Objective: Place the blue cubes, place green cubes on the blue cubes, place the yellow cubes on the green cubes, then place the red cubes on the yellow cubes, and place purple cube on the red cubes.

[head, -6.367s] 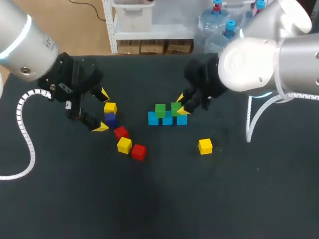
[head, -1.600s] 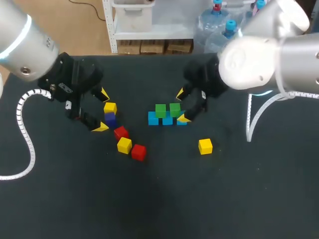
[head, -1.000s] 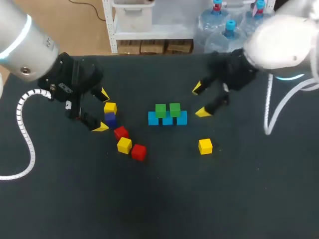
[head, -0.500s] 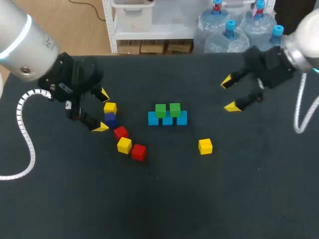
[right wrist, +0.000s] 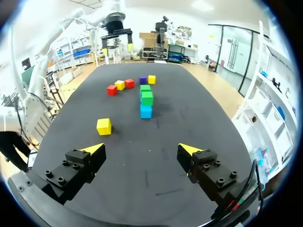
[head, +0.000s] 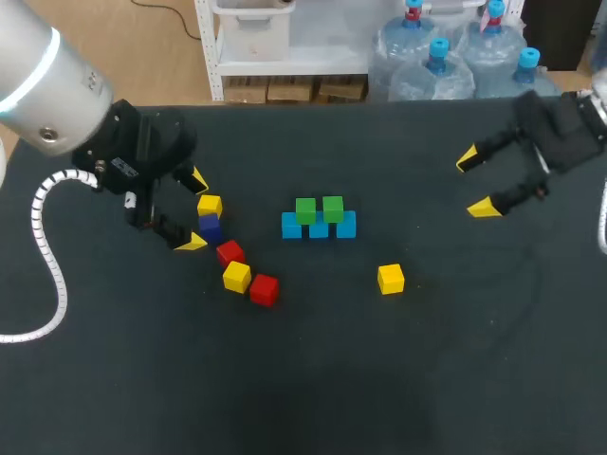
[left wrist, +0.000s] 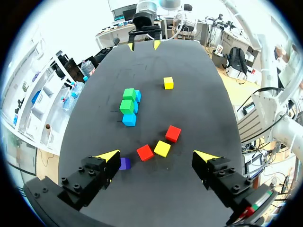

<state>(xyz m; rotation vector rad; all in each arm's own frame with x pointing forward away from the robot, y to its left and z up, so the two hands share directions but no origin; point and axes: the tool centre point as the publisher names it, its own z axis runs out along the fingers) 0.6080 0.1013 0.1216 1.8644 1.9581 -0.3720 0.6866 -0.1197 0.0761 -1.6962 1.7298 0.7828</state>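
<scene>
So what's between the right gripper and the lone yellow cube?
Nothing: bare black tabletop only, clearest in the right wrist view; the right gripper hangs open, apart from the lone yellow cube.

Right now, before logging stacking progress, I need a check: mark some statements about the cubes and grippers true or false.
Two green cubes sit on the row of blue cubes. True.
The right gripper holds a yellow cube. False: it is open and empty, away from the cubes.
A yellow cube lies on the green cubes. False: all three yellow cubes are on the table.
The purple cube lies beside a yellow cube, by the left gripper. True.
</scene>
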